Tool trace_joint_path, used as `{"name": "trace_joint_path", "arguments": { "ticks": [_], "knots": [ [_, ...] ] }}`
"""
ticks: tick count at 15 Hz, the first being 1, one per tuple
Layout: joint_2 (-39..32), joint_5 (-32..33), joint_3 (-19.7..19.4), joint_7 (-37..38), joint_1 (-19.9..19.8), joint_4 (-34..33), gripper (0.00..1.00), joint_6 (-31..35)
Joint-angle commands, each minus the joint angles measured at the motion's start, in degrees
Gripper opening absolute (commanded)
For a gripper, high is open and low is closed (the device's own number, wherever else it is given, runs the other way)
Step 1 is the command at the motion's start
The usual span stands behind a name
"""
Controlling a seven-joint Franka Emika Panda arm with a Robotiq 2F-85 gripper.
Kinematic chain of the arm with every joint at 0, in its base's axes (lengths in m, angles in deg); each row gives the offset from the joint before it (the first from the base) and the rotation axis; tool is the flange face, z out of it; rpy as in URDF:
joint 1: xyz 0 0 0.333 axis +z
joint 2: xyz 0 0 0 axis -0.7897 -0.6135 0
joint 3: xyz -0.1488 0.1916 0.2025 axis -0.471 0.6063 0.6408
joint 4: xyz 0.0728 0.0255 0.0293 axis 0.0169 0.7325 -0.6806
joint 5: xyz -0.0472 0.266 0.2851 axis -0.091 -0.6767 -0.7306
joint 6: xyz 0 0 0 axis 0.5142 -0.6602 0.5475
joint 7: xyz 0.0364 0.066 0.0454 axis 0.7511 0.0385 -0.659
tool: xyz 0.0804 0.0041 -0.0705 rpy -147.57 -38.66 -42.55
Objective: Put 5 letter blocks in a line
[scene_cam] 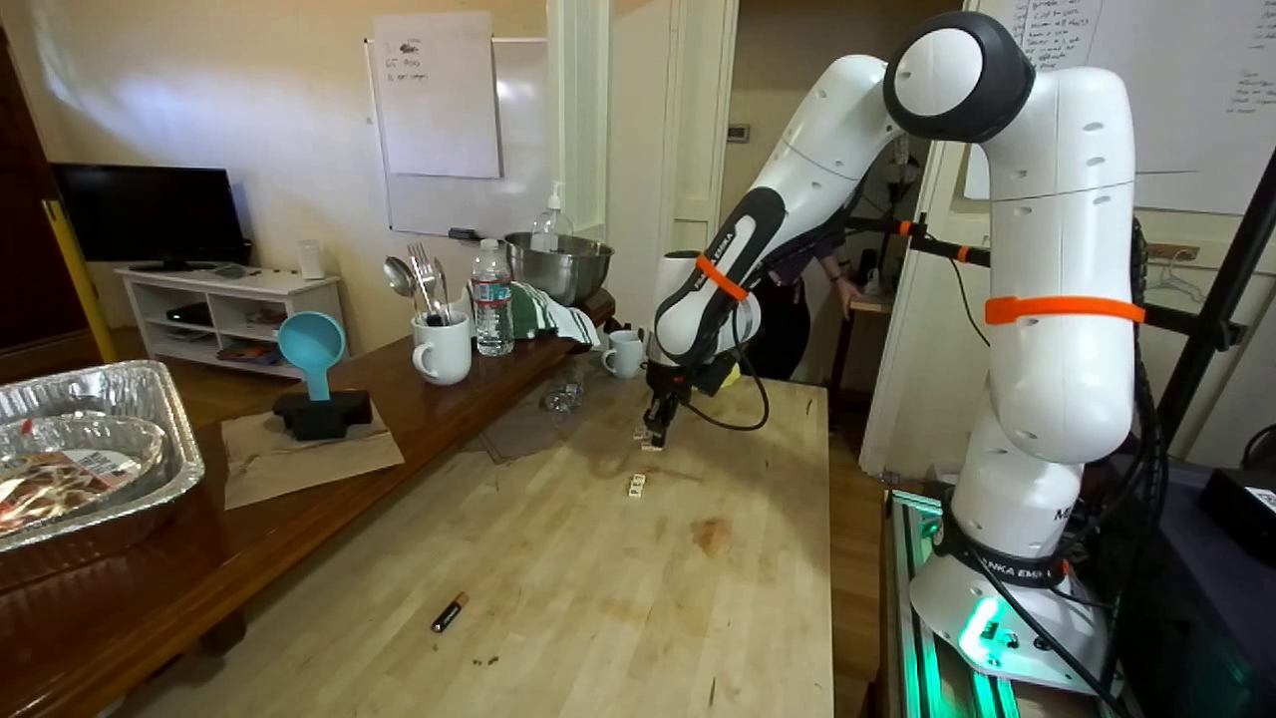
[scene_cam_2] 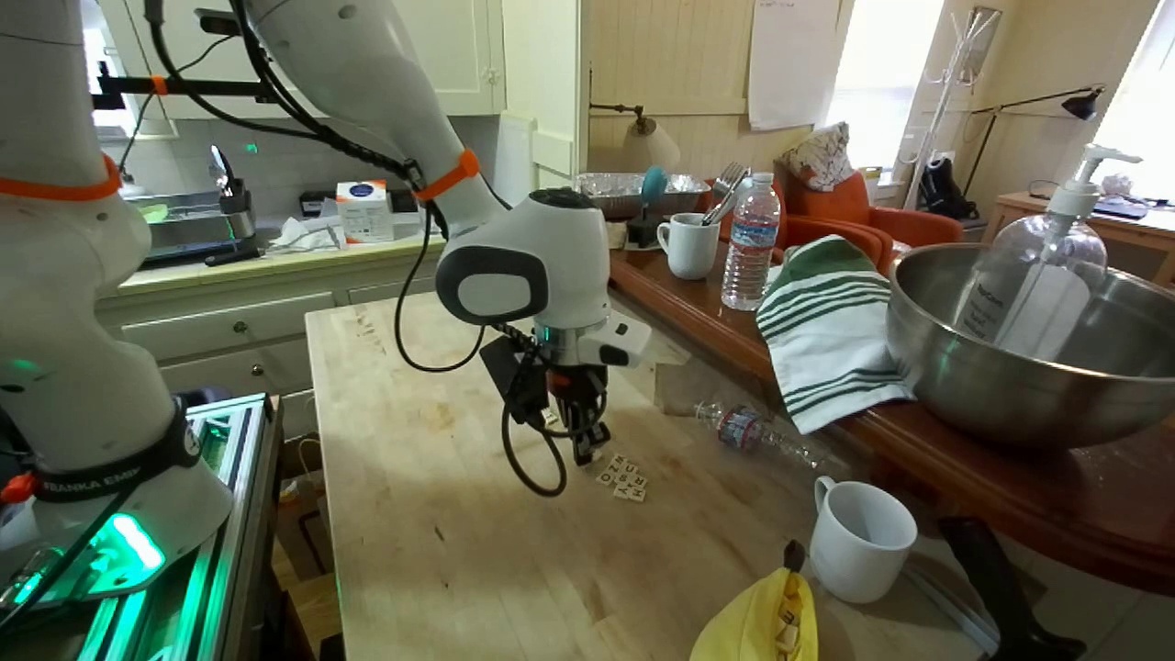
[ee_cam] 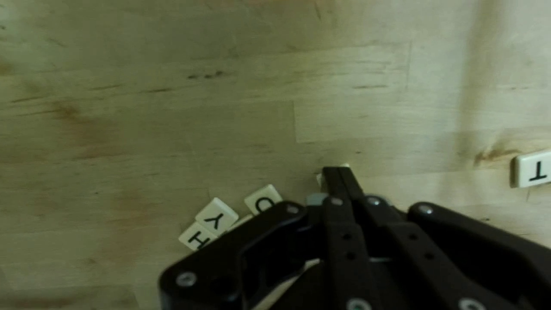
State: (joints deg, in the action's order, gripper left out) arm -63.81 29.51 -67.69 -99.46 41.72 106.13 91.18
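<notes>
My gripper (ee_cam: 337, 168) is shut, its fingertips pressed together with no gap between them. A pale letter block (ee_cam: 319, 180) peeks out beneath the tips, mostly hidden by them; whether they touch it I cannot tell. Left of it in the wrist view lie the Y block (ee_cam: 217, 216), the H block (ee_cam: 197, 236) and a round-lettered block (ee_cam: 263, 199), partly covered by the gripper. At the right edge lies the T block (ee_cam: 533, 168). In an exterior view, a cluster of several letter blocks (scene_cam_2: 624, 479) sits beside the gripper (scene_cam_2: 588, 459). A short row of letter blocks (scene_cam: 637, 486) stands apart from the gripper (scene_cam: 656, 441).
A battery (scene_cam: 450, 611) lies on the wooden table (scene_cam: 598, 598). Near the raised ledge (scene_cam: 379, 439) are a white mug (scene_cam_2: 863, 542), a plastic bottle on its side (scene_cam_2: 753, 433) and a yellow banana-shaped pouch (scene_cam_2: 753, 620). A cable loop (scene_cam_2: 542, 491) hangs beside the gripper.
</notes>
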Motion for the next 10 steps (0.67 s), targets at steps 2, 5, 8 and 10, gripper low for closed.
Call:
{"name": "trace_joint_path", "arguments": {
  "ticks": [2,5,8,10],
  "knots": [
    [-0.83,3.09,1.97,-3.95,0.16,1.12,0.0,-0.35],
    [-0.55,4.92,2.88,-6.46,0.42,1.37,0.0,-0.57],
    [-0.4,6.36,3.78,-9.32,0.57,1.53,0.0,-0.98],
    [-0.3,7.49,4.16,-11.02,0.74,1.61,0.0,-1.18]
  ]
}}
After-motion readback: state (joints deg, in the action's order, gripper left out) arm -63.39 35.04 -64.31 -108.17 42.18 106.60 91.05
